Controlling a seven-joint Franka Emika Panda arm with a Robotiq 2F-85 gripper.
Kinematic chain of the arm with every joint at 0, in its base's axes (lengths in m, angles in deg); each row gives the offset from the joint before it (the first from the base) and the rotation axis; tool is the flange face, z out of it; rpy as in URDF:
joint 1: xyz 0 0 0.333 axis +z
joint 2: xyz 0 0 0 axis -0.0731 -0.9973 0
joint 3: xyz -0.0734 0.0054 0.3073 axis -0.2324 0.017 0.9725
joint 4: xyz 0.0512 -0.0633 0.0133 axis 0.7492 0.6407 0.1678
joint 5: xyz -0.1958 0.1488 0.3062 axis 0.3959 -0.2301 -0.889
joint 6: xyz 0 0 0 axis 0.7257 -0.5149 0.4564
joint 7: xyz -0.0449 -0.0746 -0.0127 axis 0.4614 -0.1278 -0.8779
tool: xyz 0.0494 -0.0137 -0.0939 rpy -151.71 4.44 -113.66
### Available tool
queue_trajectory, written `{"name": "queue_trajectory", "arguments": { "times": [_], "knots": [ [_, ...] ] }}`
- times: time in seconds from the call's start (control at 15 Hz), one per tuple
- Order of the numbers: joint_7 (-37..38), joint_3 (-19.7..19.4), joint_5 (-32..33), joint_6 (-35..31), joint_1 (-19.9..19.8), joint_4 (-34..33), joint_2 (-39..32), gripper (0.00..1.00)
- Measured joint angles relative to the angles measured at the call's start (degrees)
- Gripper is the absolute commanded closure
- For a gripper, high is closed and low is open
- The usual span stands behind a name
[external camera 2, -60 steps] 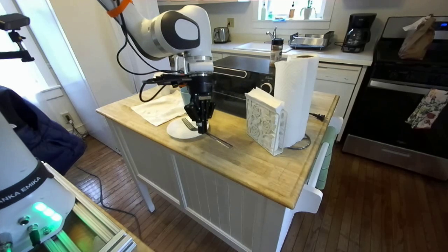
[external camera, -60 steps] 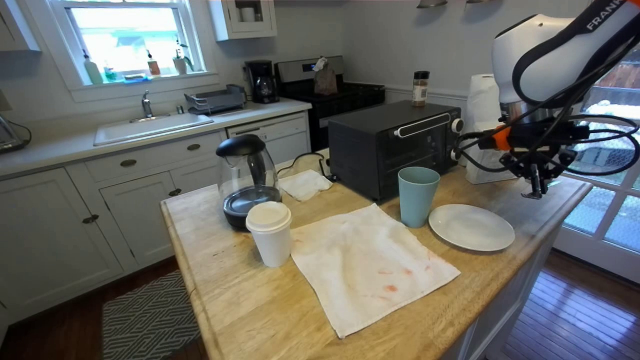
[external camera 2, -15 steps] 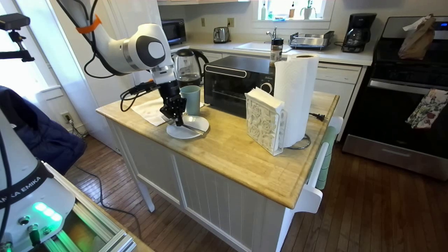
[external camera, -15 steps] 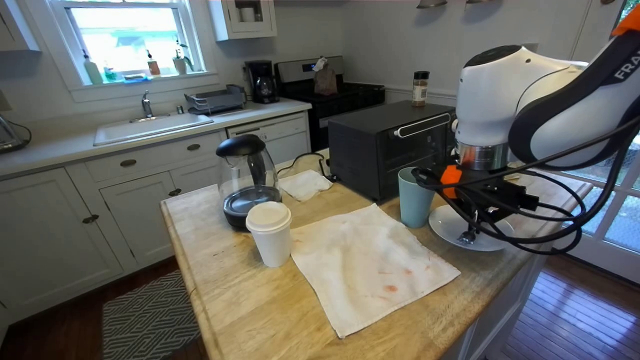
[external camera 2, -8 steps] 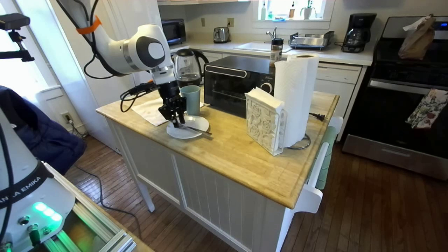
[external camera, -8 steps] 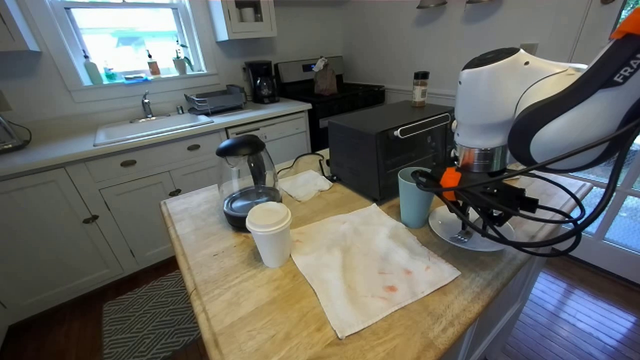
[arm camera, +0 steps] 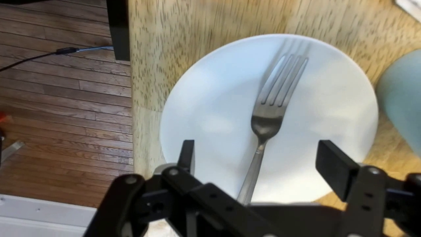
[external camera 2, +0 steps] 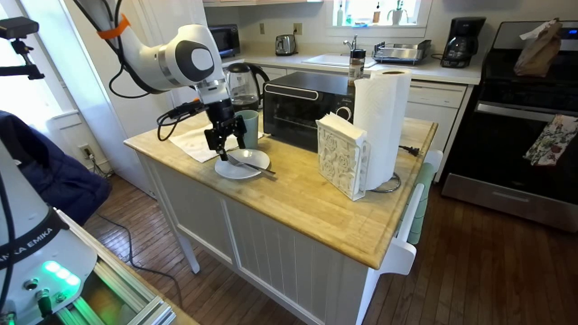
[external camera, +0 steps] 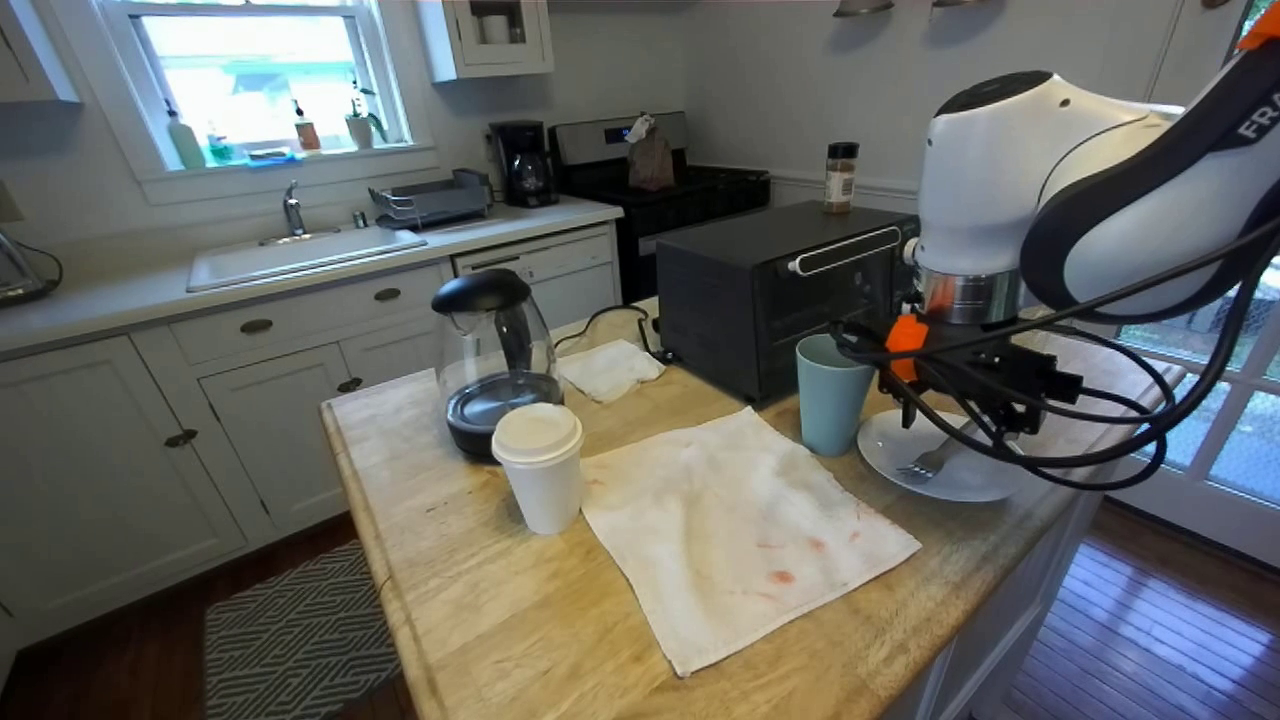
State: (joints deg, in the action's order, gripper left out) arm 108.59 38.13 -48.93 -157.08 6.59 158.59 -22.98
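Note:
A metal fork [arm camera: 268,121] lies on the white plate [arm camera: 210,98], tines within the rim, its handle running back under my gripper [arm camera: 258,151]. In an exterior view the end of the handle reaches past the rim of the plate [external camera 2: 235,172]. My jaws stand wide apart just above, one on each side of the fork, touching neither it nor the plate as far as I can see. Close by, beside the plate, stands an upright teal cup [arm camera: 403,95], which an exterior view shows partly behind the gripper [external camera 2: 233,152].
Behind the cup is a black toaster oven [external camera: 720,290]. A glass kettle [external camera: 500,400], a lidded white cup [external camera: 540,480] and a stained cloth [external camera: 720,540] share the wooden island. A napkin holder [external camera 2: 341,158] and paper towel roll [external camera 2: 381,131] stand at its other end.
Earlier the gripper was shut on the fork and carried it across to the plate. Over the last second the jaws opened, the fork settled on the plate, and the gripper rose slightly.

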Motion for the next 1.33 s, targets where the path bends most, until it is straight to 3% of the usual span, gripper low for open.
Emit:
{"name": "queue_trajectory", "arguments": {
  "times": [0.4,0.6,0.93,1.33],
  "knots": [
    [-6.7,-0.3,2.4,7.9,-0.9,0.9,6.7,0.0],
    [-14.2,-0.2,4.4,10.3,-2.4,2.0,11.4,0.0],
    [-32.2,-0.4,4.3,9.9,-4.6,3.8,19.1,0.0],
    [-58.0,-7.8,-4.0,12.2,1.1,4.8,25.3,0.0]
  ]
}}
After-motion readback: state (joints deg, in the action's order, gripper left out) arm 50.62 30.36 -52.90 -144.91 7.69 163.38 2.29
